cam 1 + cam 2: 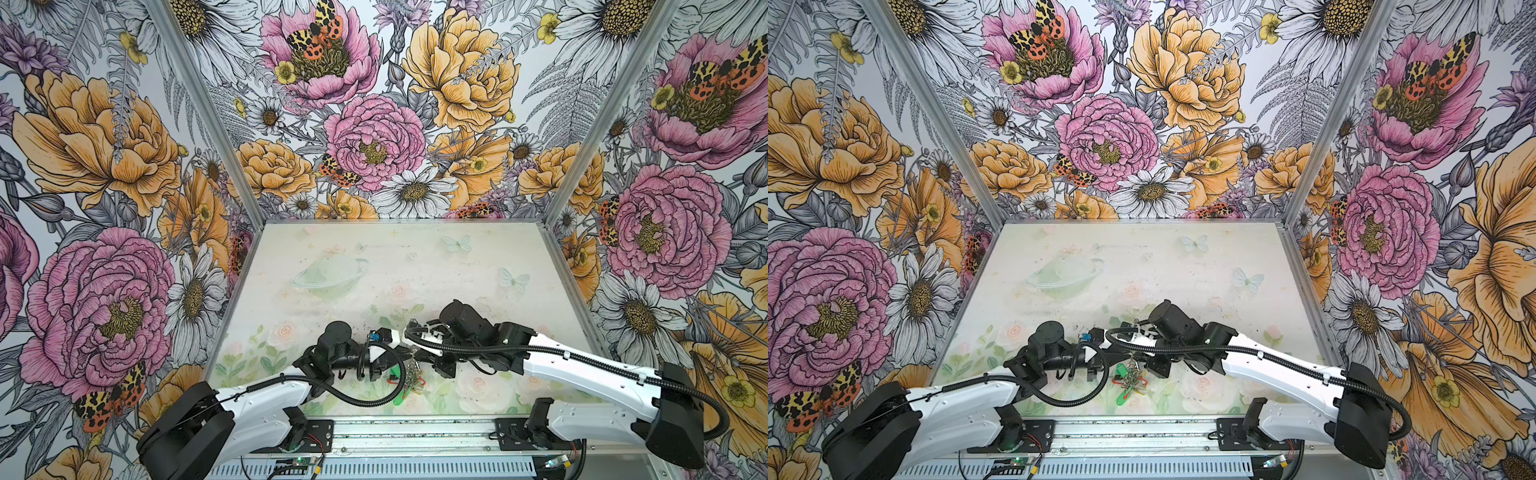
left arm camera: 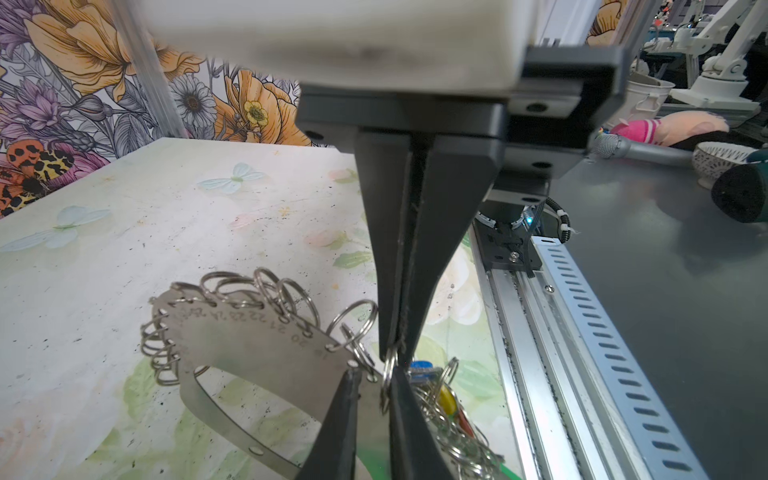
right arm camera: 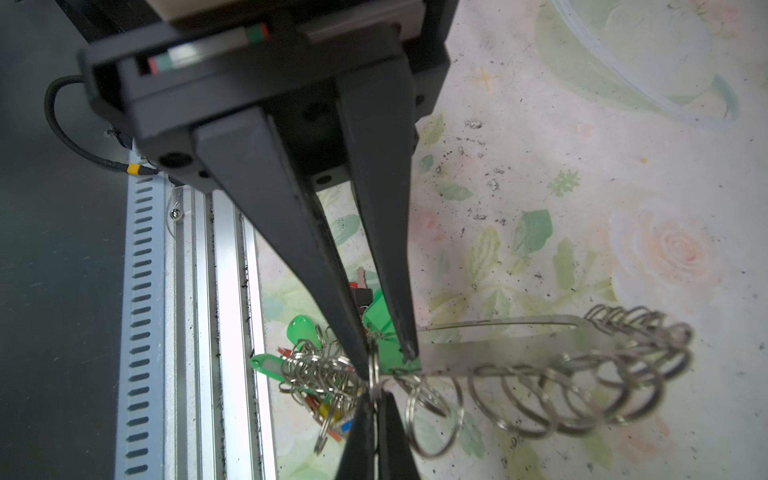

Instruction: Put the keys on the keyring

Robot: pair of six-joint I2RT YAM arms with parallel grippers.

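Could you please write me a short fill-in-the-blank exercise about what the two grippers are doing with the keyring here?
1. The right gripper pinches a wire ring and the left gripper grips the keyring, so ____ grippers are holding something.
2. The keyring's flat band is stamped with a row of ____.
3. The biggest tags on the bunched keys are ____.

Missing words: both; numbers; green.

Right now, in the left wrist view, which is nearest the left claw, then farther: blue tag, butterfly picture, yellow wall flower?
1. blue tag, right beside the left claw's tips.
2. butterfly picture, far across the table.
3. yellow wall flower, beyond the table's edge.
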